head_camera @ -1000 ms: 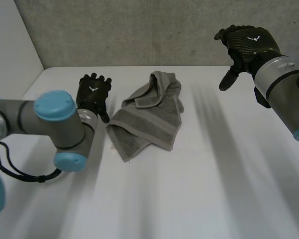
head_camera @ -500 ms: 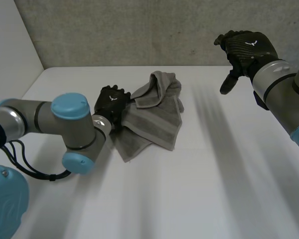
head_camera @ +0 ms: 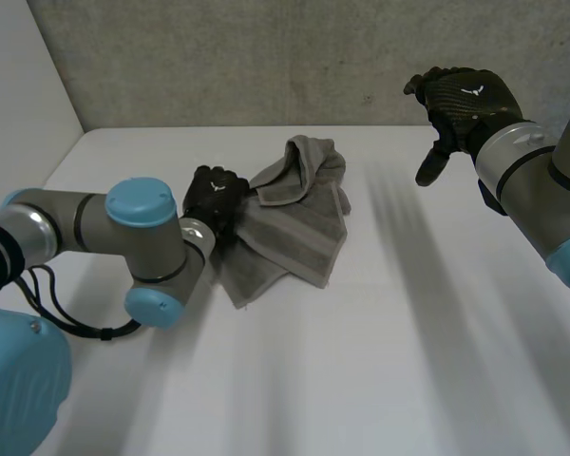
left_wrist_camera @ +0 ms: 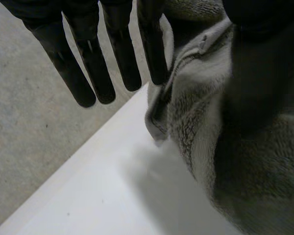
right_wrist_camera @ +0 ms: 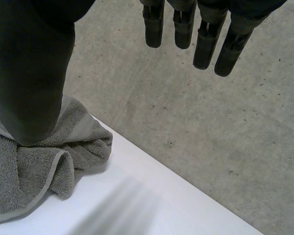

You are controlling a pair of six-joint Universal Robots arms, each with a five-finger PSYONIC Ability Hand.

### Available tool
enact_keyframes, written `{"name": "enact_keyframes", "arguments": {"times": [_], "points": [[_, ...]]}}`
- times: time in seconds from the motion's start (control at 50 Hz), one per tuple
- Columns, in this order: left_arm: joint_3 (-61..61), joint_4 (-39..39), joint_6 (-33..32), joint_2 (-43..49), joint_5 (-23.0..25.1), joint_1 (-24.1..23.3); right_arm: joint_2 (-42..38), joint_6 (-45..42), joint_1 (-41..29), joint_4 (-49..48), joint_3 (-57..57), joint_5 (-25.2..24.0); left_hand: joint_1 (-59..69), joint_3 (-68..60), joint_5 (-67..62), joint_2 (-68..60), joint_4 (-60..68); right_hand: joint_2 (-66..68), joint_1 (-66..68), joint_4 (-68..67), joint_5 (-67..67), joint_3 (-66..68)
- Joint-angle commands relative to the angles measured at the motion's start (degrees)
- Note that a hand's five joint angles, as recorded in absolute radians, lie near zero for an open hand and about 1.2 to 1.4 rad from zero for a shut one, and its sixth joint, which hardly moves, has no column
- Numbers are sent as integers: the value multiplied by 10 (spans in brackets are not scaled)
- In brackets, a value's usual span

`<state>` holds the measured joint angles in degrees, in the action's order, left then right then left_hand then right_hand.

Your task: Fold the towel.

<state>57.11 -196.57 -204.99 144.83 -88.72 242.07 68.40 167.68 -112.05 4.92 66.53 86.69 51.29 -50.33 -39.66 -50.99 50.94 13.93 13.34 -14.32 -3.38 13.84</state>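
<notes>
**Left hand (head_camera: 217, 195) arrived at the towel (head_camera: 290, 214); no fold begun.**
The towel lay crumpled and unmoved at the frame's upper middle on the white worktop (head_camera: 408, 332). The left hand had slid in from the left to its left edge, fingers (left_wrist_camera: 88, 73) half curled and closing on it. The right hand (head_camera: 461, 100) stayed raised at upper right, relaxed and empty. A grasp looked under way.

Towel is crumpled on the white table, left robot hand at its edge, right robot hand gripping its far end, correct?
No: the right robot hand grips nothing. It is raised, apart from the towel, fingers straight, as the right wrist view shows. The left robot hand is at the towel's edge.
</notes>
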Motion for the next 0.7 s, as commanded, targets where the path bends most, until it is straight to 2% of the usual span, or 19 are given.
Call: {"name": "enact_keyframes", "arguments": {"times": [0.02,0.1,0.2,0.24,0.26,0.3,0.32,0.36,0.38,0.44,0.46,0.5,0.64,0.7], "points": [[-39,-6,-1,16,-2,0,0,0,2,0,-3,0,287,-297,-303,-290,291,-39,-33,43,34,-38],[-35,-1,2,0,-5,-4,1,0,3,0,-3,0,287,-297,-303,-290,291,-39,-33,43,34,-38],[-1,38,17,-80,-2,-22,1,0,4,1,-4,0,287,-297,-303,-290,291,-39,-33,43,34,-38],[28,58,48,-157,0,-30,2,0,5,1,-4,0,287,-297,-303,-290,291,-39,-33,43,34,-38],[28,58,49,-157,0,-30,2,0,5,1,-4,0,287,-297,-303,-290,291,-39,-33,43,34,-38],[41,65,95,-249,-1,-43,6,1,7,2,-6,1,287,-297,-303,-290,291,-39,-33,43,34,-38],[41,65,95,-249,-1,-43,6,1,7,2,-6,1,287,-297,-303,-290,291,-39,-33,43,34,-38],[38,66,149,-332,-1,-49,9,1,10,2,-9,1,287,-297,-303,-290,291,-39,-33,43,34,-38],[38,66,150,-332,-1,-49,9,1,10,2,-9,1,287,-297,-303,-290,291,-39,-33,43,34,-38],[35,61,212,-457,-1,-46,10,1,19,3,-14,1,287,-297,-303,-290,291,-39,-33,43,34,-38],[35,61,212,-458,-1,-46,10,1,19,3,-14,1,287,-297,-303,-290,291,-39,-33,43,34,-38],[39,50,242,-516,-7,-39,16,1,25,3,-15,1,287,-297,-303,-290,291,-39,-33,43,34,-38],[80,37,251,-529,-24,-4,19,1,25,6,-15,0,287,-297,-303,-290,291,-39,-33,43,34,-38],[130,42,248,-465,-22,20,19,1,23,25,-18,-20,287,-297,-303,-290,291,-39,-33,43,34,-38]]}}
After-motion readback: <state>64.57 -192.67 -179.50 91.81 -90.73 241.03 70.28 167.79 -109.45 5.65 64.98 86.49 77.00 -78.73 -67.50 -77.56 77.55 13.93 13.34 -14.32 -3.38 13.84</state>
